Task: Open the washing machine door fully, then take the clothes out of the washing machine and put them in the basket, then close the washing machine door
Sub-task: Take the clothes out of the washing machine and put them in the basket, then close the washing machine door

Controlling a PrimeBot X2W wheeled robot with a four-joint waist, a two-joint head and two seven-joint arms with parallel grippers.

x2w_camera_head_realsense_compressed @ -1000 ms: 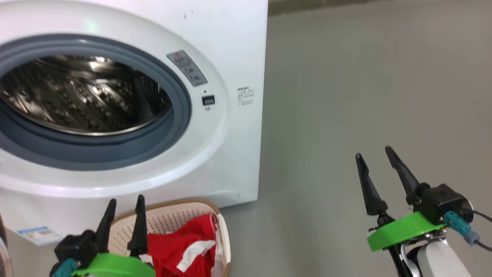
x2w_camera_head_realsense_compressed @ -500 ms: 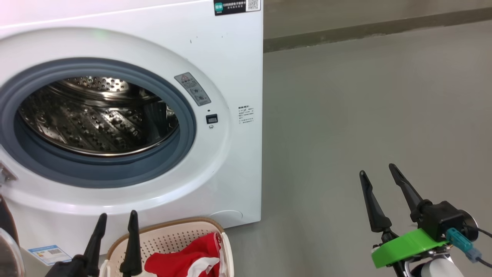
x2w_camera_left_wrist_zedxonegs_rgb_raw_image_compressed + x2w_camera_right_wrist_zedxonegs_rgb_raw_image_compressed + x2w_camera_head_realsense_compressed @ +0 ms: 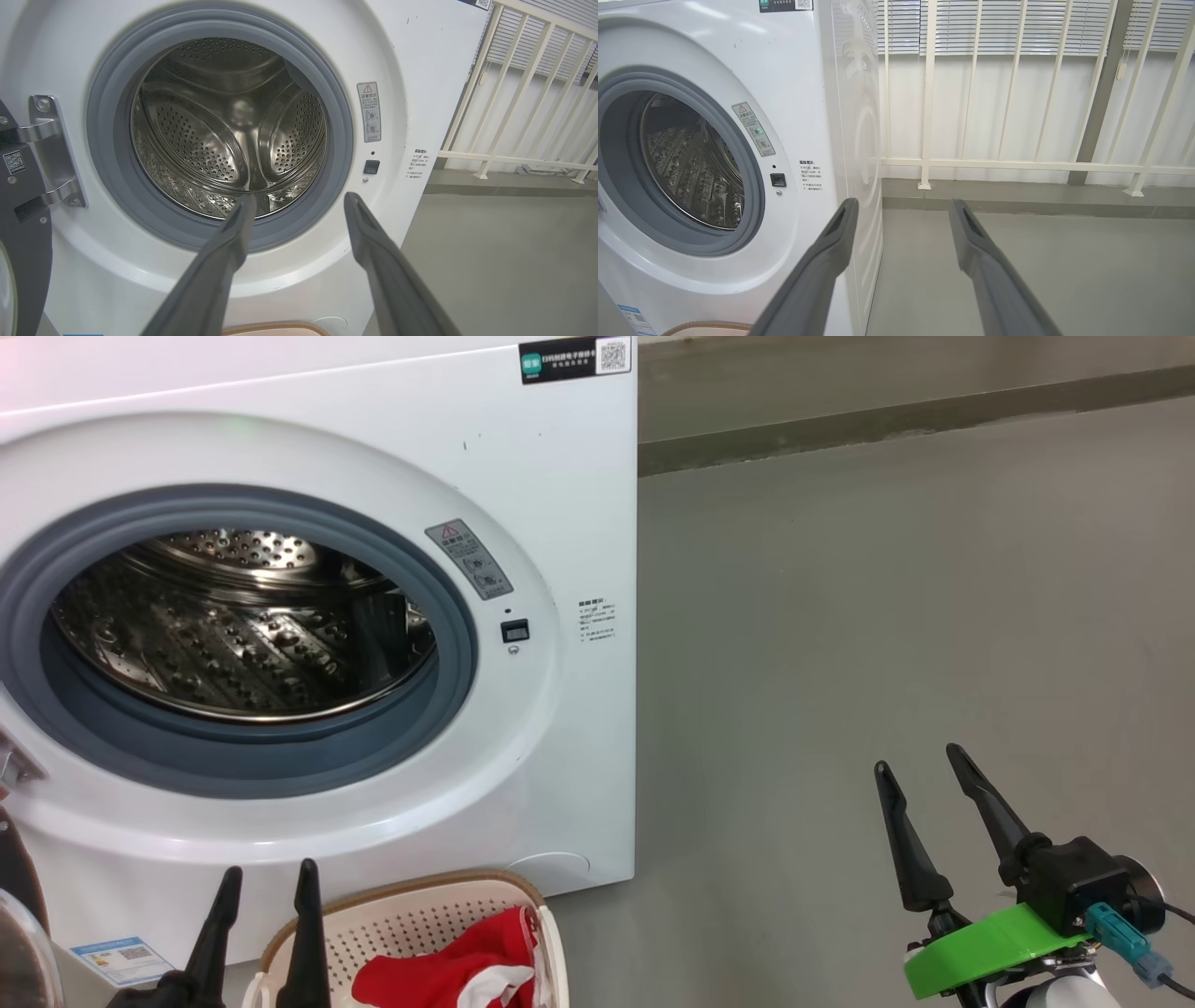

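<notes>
Head view: the washing machine [image 3: 560, 476] takes up the left half of the frame, its mouth uncovered. The grey rubber ring [image 3: 439, 709] frames the perforated steel drum [image 3: 233, 625]. The washing machine door [image 3: 13, 868] stands swung open at the lower left edge, where a strip of black rim and a bit of glass are in frame. In the left wrist view its dark inner face [image 3: 23, 242] hangs on the metal hinge [image 3: 51, 154] at the left edge.

The basket [image 3: 420, 891] sits on the floor at bottom centre-left, close against the foot of the machine. The clothes [image 3: 448, 966] lie in it, red fabric with white trim, bunched toward its right side. A small blue label [image 3: 121, 959] is on the machine's lower left corner.

The left gripper [image 3: 269, 870] is at the bottom left, just left of the basket, fingers spread and holding nothing. In its wrist view the fingers point at the lower lip of the drum opening. The right gripper [image 3: 916, 758] is at the lower right, well apart from the machine, over bare grey floor [image 3: 887, 569], fingers also spread and empty. Its wrist view faces the machine's right front corner, with a cream railing [image 3: 1017, 164] and blinds behind.
</notes>
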